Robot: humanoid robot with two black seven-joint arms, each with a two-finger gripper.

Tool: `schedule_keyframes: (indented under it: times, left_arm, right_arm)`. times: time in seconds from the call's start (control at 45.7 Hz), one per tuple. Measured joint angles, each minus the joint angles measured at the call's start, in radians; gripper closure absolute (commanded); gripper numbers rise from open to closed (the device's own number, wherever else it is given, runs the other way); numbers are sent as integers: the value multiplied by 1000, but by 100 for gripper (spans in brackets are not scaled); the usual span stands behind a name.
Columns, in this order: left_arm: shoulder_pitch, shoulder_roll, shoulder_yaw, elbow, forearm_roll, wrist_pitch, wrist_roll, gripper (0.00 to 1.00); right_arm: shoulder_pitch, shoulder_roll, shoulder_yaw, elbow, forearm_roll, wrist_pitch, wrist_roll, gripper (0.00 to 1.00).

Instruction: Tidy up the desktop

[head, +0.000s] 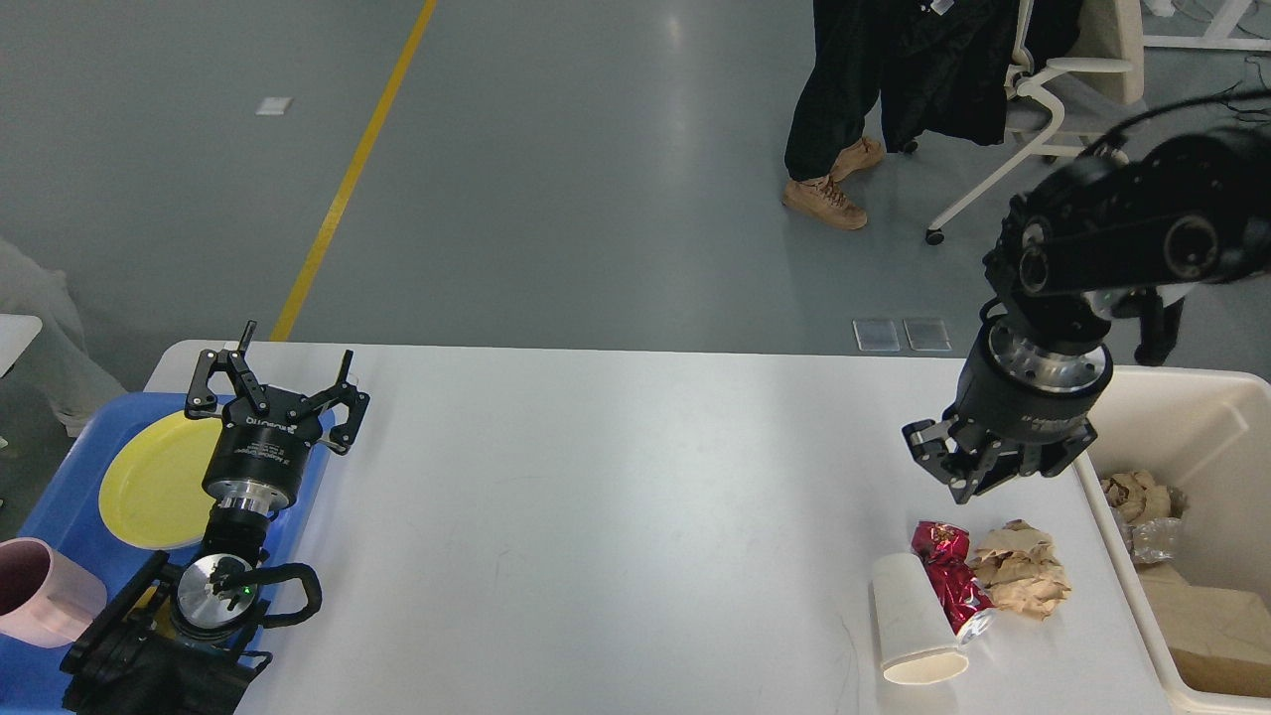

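Note:
The white desktop (pixel 616 497) carries three bits of litter near its right front corner: a white paper cup (pixel 916 621) on its side, a crushed red can (pixel 951 578) against it, and a wad of crumpled brown paper (pixel 1023 574). My right gripper (pixel 978 475) hangs above and slightly behind them, pointing down, open and holding nothing. At the desktop's left end, my left gripper (pixel 278 375) stands open and empty beside the yellow plate (pixel 149 482).
A blue tray (pixel 60 477) at the left holds the yellow plate and a pink cup (pixel 40 591). A cream bin (pixel 1187 397) with paper and plastic scraps stands off the right edge. Behind the table are a person's legs (pixel 829 149) and a wheeled chair (pixel 1043 109).

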Motion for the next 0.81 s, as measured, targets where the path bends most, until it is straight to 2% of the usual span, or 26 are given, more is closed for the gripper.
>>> schedule_keyframes:
  times: [0.241, 0.81]
  left_arm:
    - [0, 0, 0, 0, 0, 0, 0, 4]
    - [0, 0, -1, 0, 0, 0, 0, 4]
  right_arm:
    - [167, -22, -59, 8, 0, 156, -2, 0]
    - [280, -30, -192, 12, 5, 182, -3, 0]
